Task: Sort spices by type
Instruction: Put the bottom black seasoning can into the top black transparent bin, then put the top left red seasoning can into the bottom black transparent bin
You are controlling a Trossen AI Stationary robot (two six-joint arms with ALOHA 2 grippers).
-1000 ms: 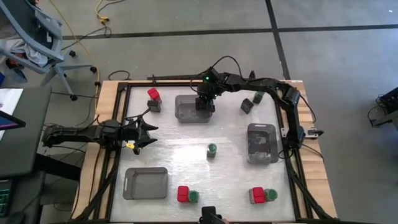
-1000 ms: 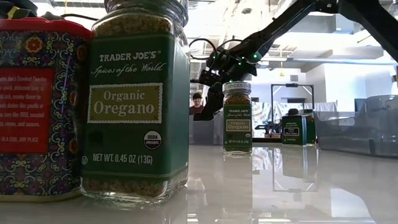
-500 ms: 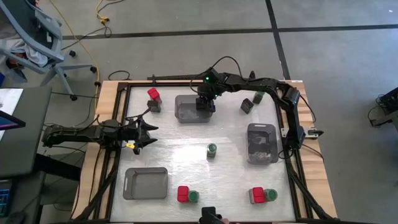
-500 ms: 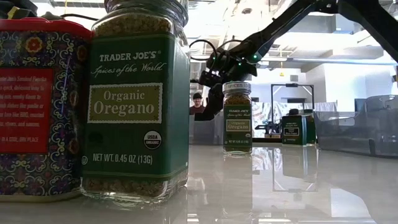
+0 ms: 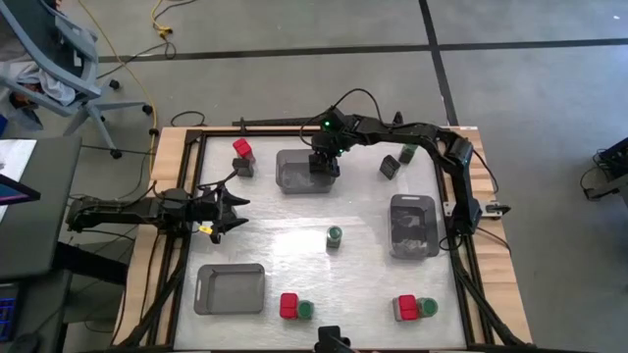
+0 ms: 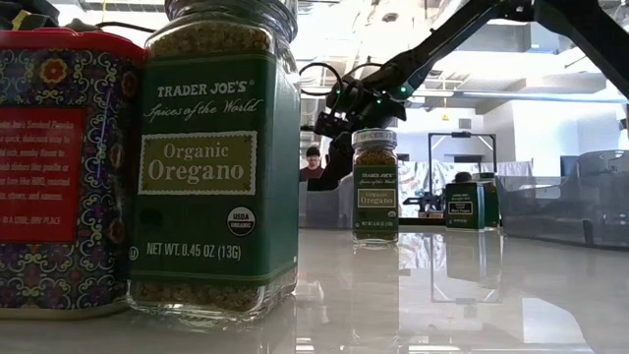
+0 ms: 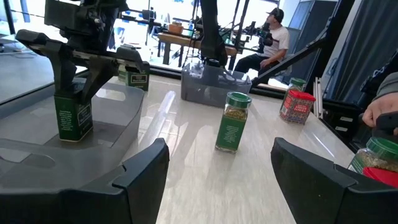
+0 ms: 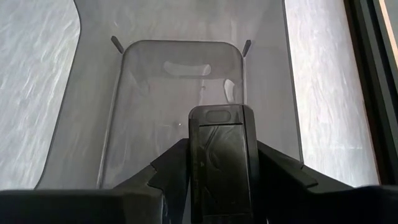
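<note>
The black spice tin sits between the right gripper's part-spread fingers inside the far grey tray, and could tip if a finger drags it, while the left gripper waits agape by the table's left edge.

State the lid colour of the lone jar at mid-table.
Green; the jar shows it best in the left wrist view.

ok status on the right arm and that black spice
Right gripper at grey tray, straddling black spice inside it. Left gripper open, waiting at table left edge. Nothing blocking.
</note>
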